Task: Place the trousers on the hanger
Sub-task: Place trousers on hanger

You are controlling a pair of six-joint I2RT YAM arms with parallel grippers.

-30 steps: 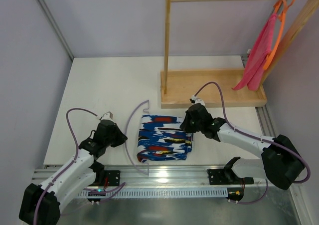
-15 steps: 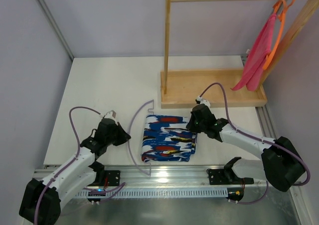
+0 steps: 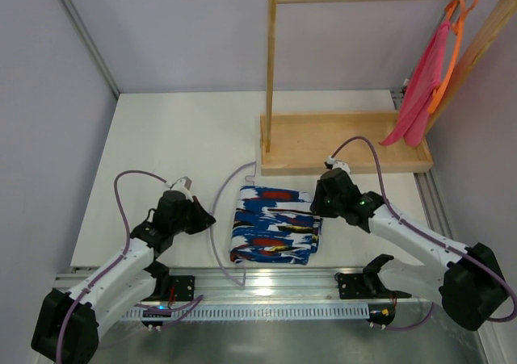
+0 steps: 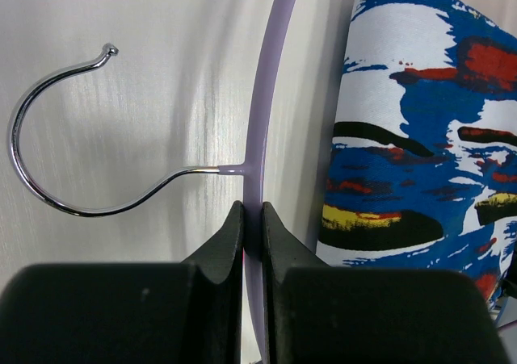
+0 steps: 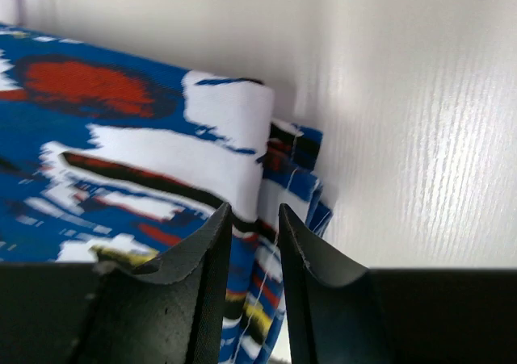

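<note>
The trousers (image 3: 275, 225), royal blue with white, red, black and yellow patches, lie folded on the white table between the arms. The pale lavender hanger (image 3: 215, 219) lies along their left side, with the fabric threaded over its lower bar. My left gripper (image 3: 206, 219) is shut on the hanger's arm (image 4: 265, 114), just below where the silver hook joins it. My right gripper (image 3: 317, 211) hovers at the right edge of the trousers (image 5: 121, 138). In the right wrist view its jaws (image 5: 254, 212) stand a little apart, and layered fabric edges show in the gap.
A wooden rack base (image 3: 343, 142) stands just behind the trousers, its post rising to a top rail. An orange hanger with pink cloth (image 3: 428, 73) hangs at the rack's right end. An aluminium rail (image 3: 275, 287) runs along the near table edge.
The right gripper moved right, dragging the trousers with it, and is now opening. The left gripper moved right with the hanger.
</note>
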